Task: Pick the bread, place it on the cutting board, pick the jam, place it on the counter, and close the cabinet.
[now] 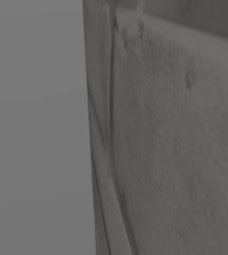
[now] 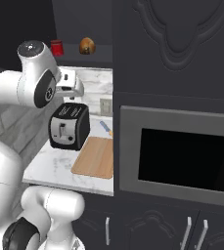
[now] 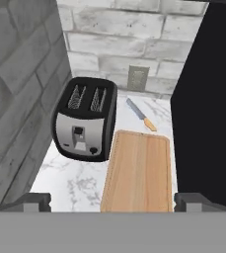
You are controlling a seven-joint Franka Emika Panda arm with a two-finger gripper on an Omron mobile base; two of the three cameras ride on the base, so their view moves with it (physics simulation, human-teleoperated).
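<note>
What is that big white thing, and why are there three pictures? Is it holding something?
The white thing is a robot arm in a pretend kitchen. Two cameras ride behind it: one sees mostly a grey wall, the other sees the arm and counter. The third camera sits on its hand, looking down. On the counter are a black toaster, a wooden cutting board and a knife. Up on a shelf sit bread and a red jam jar. Its jaws are open and hold nothing.

cutting board (image 3: pixel 140 170) on counter (image 3: pixel 75 185), toaster (image 3: pixel 85 118) just left, knife (image 3: pixel 140 114) behind
</note>
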